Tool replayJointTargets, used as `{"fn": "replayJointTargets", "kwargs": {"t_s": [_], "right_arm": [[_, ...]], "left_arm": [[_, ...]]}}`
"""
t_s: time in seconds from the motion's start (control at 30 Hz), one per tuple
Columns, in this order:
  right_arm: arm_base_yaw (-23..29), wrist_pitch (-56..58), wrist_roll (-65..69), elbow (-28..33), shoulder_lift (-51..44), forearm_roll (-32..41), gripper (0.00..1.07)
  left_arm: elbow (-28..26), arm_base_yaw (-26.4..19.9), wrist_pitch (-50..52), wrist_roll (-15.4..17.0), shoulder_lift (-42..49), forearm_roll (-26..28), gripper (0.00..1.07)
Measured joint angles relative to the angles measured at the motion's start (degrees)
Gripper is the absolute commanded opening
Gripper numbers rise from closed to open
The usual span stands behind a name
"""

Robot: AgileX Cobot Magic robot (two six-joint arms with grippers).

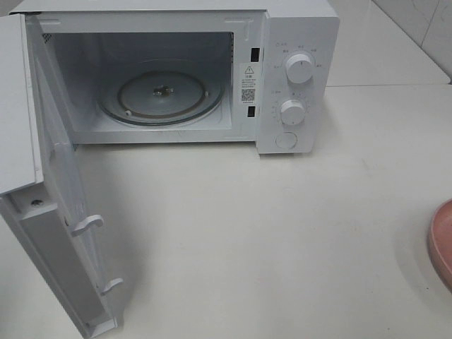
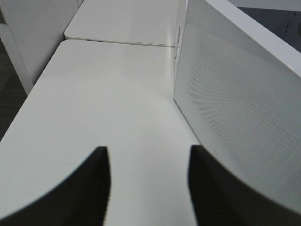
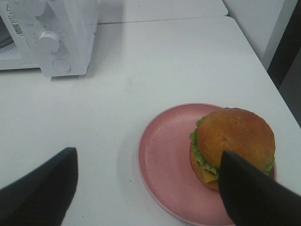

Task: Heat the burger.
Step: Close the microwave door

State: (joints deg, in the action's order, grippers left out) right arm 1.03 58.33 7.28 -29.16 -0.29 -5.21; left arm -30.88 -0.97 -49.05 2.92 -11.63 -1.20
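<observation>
sitting on pink plate [image 3: 164, 165] at right end of white surface [image 1: 282, 233], burger [image 3: 233, 143] well apart from microwave [image 1: 296, 78]. microwave door [image 1: 63, 212] swung wide, glass turntable [image 1: 162, 95] bare. right tool [image 3: 150, 188] spread wide above plate, gripping nothing. left tool [image 2: 148, 183] beside door, fingers apart, holding nothing.

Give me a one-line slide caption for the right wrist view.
Open right pincer above golden-brown domed burger on round pink plate, white microwave beyond.
</observation>
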Motion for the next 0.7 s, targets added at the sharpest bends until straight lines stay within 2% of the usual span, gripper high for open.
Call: {"fn": "replayJointTargets", "kwargs": {"t_s": [0.03,0.07,0.13,0.2,0.3,0.37,0.43,0.47,0.5,0.57,0.6,0.63,0.67,0.7], "right_arm": [[0.0,0.0,0.0,0.0,0.0,0.0,0.76],[0.0,0.0,0.0,0.0,0.0,0.0,0.76],[0.0,0.0,0.0,0.0,0.0,0.0,0.76],[0.0,0.0,0.0,0.0,0.0,0.0,0.76],[0.0,0.0,0.0,0.0,0.0,0.0,0.76],[0.0,0.0,0.0,0.0,0.0,0.0,0.76],[0.0,0.0,0.0,0.0,0.0,0.0,0.76],[0.0,0.0,0.0,0.0,0.0,0.0,0.76],[0.0,0.0,0.0,0.0,0.0,0.0,0.76],[0.0,0.0,0.0,0.0,0.0,0.0,0.76],[0.0,0.0,0.0,0.0,0.0,0.0,0.76],[0.0,0.0,0.0,0.0,0.0,0.0,0.76],[0.0,0.0,0.0,0.0,0.0,0.0,0.76],[0.0,0.0,0.0,0.0,0.0,0.0,0.76]], "left_arm": [[0.0,0.0,0.0,0.0,0.0,0.0,0.14],[0.0,0.0,1.09,0.0,-2.06,0.0,0.0],[0.11,0.0,2.06,0.0,-3.09,-0.06,0.0],[2.35,0.0,9.28,0.0,-7.39,-0.69,0.0],[3.32,0.0,11.46,0.0,-8.65,-0.8,0.0],[7.45,0.0,21.03,0.0,-13.46,-1.03,0.0],[8.65,0.0,24.29,0.0,-14.67,-1.03,0.0],[10.89,0.0,30.42,0.0,-16.79,-1.03,0.0],[10.89,0.0,30.42,0.0,-16.79,-1.03,0.0],[14.21,0.0,41.54,0.0,-19.71,-1.03,0.0],[14.21,0.0,41.54,0.0,-19.71,-1.03,0.0],[15.07,0.0,44.58,0.0,-20.74,-1.03,0.0],[17.02,0.0,51.91,-0.06,-22.98,-1.03,0.0],[17.02,0.0,51.91,-0.06,-22.98,-1.03,0.0]]}}
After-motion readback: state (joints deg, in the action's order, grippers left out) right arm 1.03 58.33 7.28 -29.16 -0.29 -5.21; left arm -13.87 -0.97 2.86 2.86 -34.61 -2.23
